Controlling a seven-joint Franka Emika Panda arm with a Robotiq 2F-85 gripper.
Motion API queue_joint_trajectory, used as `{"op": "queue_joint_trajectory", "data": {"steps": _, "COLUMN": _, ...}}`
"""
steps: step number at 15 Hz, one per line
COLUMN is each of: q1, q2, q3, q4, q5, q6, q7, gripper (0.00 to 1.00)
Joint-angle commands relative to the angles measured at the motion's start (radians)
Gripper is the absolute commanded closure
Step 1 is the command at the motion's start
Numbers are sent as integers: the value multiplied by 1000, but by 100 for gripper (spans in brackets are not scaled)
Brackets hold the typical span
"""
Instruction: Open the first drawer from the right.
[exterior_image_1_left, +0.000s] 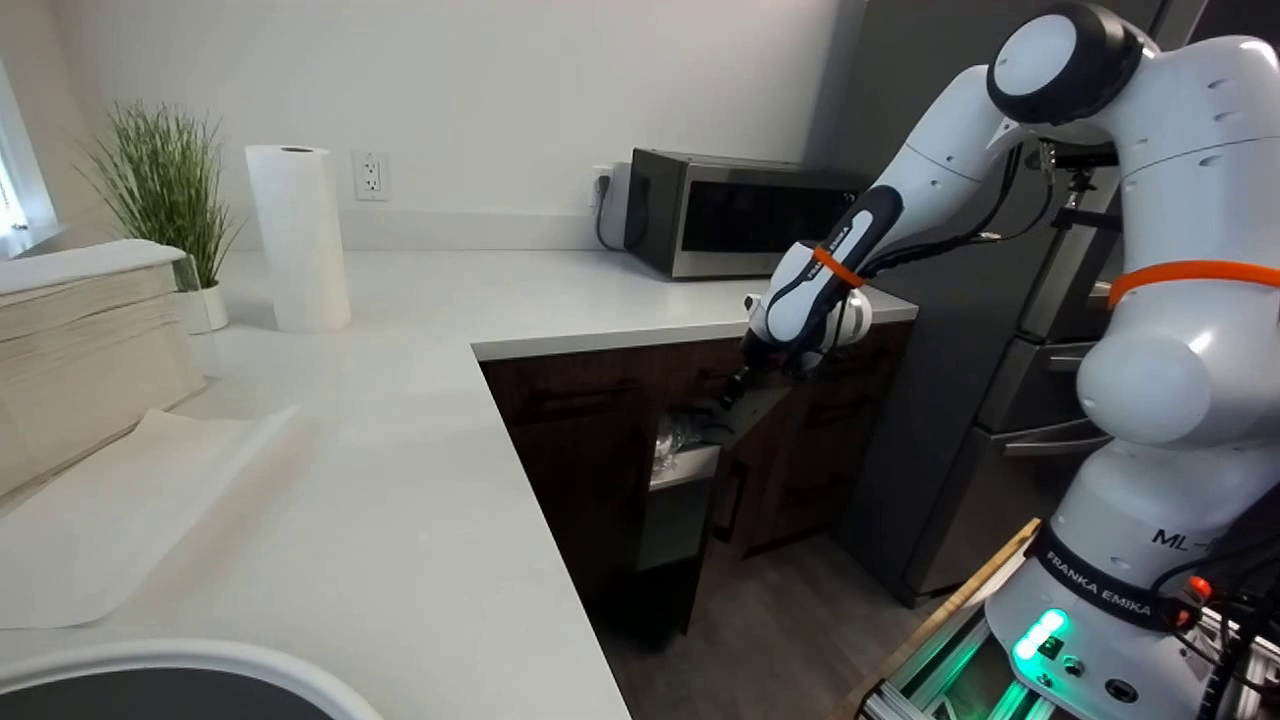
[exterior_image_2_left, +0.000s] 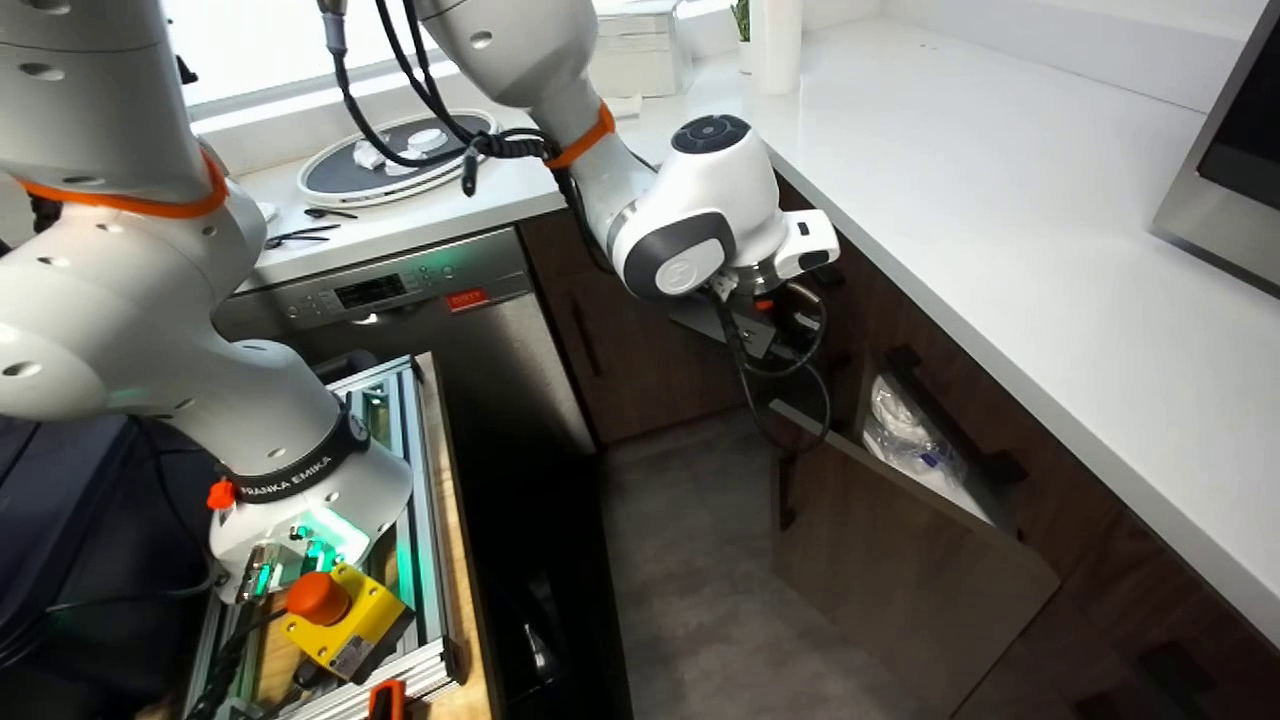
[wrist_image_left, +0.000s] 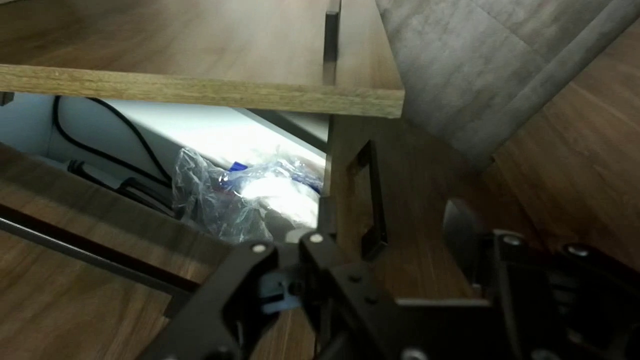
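Wrist view shows the gripper, jaws parted, near the ajar door; that door, seen in both exterior views, is the drawer likely meant, best gripped squarely, then drawn wider.

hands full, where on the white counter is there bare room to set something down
The white countertop has bare room between the upright white paper towel roll and boxy silver-black microwave, and between the loose white paper sheet and the countertop's inner edge. Crowded: around the blocky cream paper stack and spiky green plant, and on the round white-rimmed tray.
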Motion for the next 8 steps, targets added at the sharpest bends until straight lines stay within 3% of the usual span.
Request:
{"op": "queue_joint_trajectory", "data": {"steps": 1, "q1": 58, "q2": 124, "q3": -70, "q4": 99, "q5": 0, "q6": 54, "q7": 35, "gripper": 72}}
{"op": "queue_joint_trajectory", "data": {"steps": 4, "q1": 67, "q2": 201, "q3": -87, "q4": 156, "q5": -3, "q6": 61, "q7": 49, "gripper": 96}}
{"op": "queue_joint_trajectory", "data": {"steps": 8, "q1": 77, "q2": 273, "q3": -102, "q4": 208, "q5": -11, "q6": 71, "q7": 59, "gripper": 100}}
